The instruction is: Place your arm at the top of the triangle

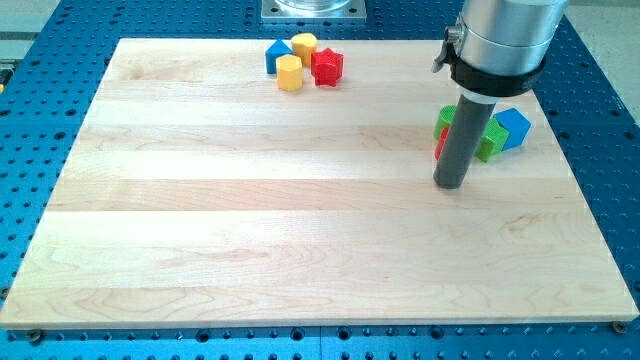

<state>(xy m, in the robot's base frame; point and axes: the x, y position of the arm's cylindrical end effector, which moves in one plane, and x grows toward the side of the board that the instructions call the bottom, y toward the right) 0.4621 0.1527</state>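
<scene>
While it rests on the pale wooden table (300, 220) at the right of the frame, my tip (450, 184) sits just in front of a small cluster: a red block (440, 147) mostly hidden behind the rod, green blocks (489, 140), and a blue cube (513, 127). No gripper exists, so nothing is grasped. Far off at upper centre lie a blue triangle (276, 55), two yellow blocks (289, 73) and a red star-shaped block (327, 66).

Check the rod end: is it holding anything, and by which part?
Nothing is held; the rod cannot grip. My tip sits on the board just below a cluster of green, red and blue blocks. Contact cannot be told.
</scene>
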